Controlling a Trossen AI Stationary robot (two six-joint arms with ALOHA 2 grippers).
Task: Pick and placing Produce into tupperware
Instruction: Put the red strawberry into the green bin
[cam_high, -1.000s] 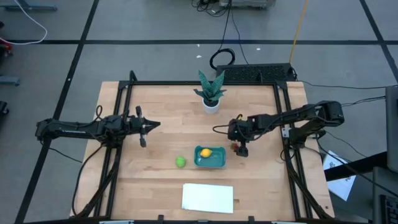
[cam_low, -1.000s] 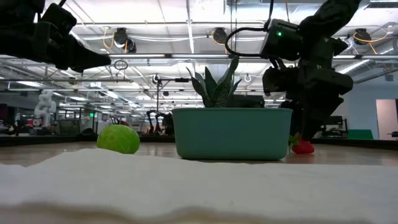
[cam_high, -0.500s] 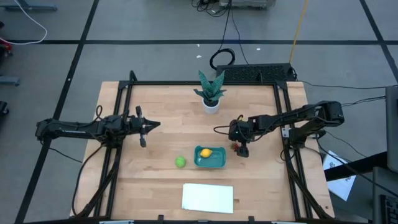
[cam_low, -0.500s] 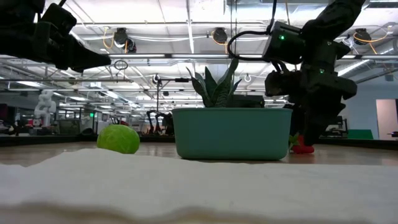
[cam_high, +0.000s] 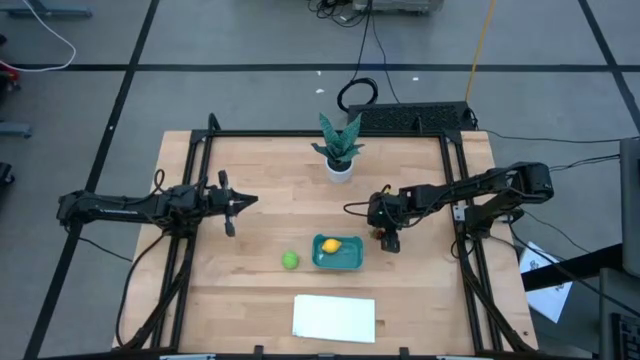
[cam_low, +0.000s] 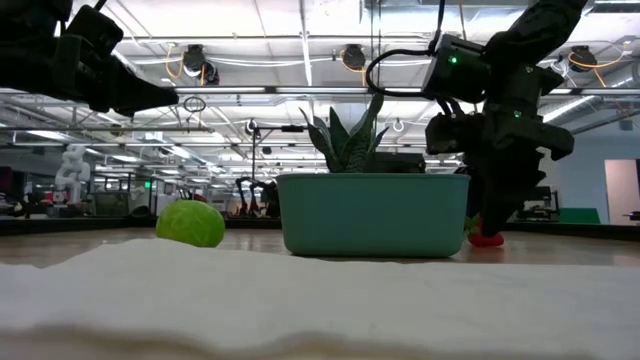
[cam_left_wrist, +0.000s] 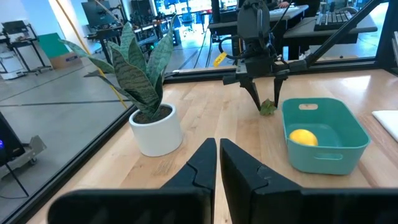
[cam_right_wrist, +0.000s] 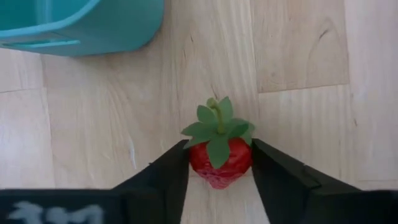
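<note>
With right gripper (cam_right_wrist: 219, 163) fingers pressed on both sides of the red strawberry (cam_right_wrist: 219, 157) on the table, centre-right of high view beside the teal tub (cam_high: 338, 255), a shallow pinch could squirt it out. Left gripper (cam_left_wrist: 217, 163) shut, idle.

Grey floor (cam_high: 250, 40) marked with dark lines surrounds the wooden table (cam_high: 260, 200). Cables (cam_high: 365, 45) trail across the floor behind it. Overhead, the ceiling (cam_low: 300, 60) carries pipes and strip lights. Desks with monitors (cam_left_wrist: 99, 12) stand beyond.
</note>
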